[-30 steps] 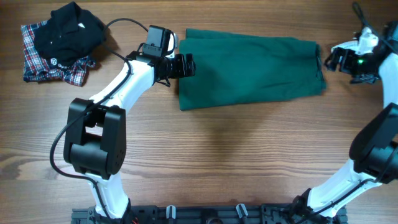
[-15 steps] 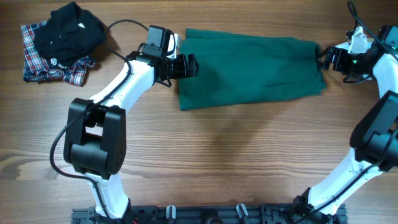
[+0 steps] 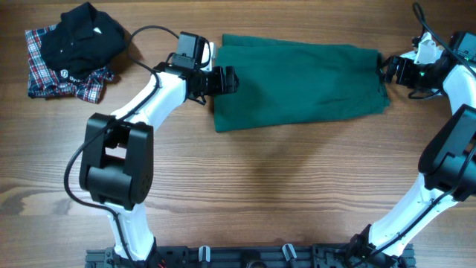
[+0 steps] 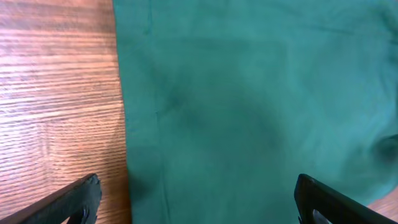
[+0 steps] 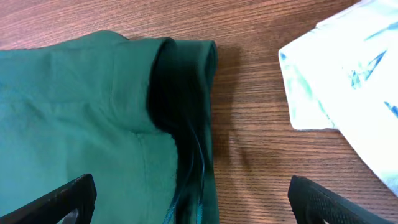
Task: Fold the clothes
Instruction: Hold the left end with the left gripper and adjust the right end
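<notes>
With arms extended forward, left fingers (image 4: pixel 71 200) and right fingers (image 5: pixel 59 198) spread wide.

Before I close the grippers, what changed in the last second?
The right gripper moved left, up to the green garment's right edge. The left gripper crept slightly right over its left edge. Both remain open, holding nothing. The garment and the shirt pile have not shifted.

Matt green cloth (image 3: pixel 297 85) — grained wood table (image 3: pixel 260 186)
</notes>
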You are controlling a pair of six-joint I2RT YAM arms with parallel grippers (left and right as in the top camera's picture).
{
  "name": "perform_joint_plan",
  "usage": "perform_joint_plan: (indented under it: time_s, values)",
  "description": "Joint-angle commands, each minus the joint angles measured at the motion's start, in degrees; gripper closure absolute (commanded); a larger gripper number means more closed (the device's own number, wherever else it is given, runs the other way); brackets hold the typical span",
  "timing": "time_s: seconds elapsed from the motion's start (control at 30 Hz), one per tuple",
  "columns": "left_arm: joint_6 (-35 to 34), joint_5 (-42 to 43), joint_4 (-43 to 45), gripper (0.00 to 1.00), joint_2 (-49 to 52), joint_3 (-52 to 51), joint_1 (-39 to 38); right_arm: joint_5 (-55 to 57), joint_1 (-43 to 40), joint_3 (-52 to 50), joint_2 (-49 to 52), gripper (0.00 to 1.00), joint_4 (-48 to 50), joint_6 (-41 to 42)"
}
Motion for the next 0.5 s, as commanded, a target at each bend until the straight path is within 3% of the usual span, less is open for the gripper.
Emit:
perform_joint_plan:
  time_s: [0.0, 0.47]
  values:
    - [-0.6, 1.6, 0.6, 0.0, 0.9, -0.3, 0.0, -1.3, 0.3, 0.9, 1.0, 0.0, 0.1, -1.2]
    - [-3.7, 2.6, 3.1, 0.0, 1.2, -0.3, 0.2, -1.4, 0.5, 0.9, 1.1, 0.0, 0.2, -0.3]
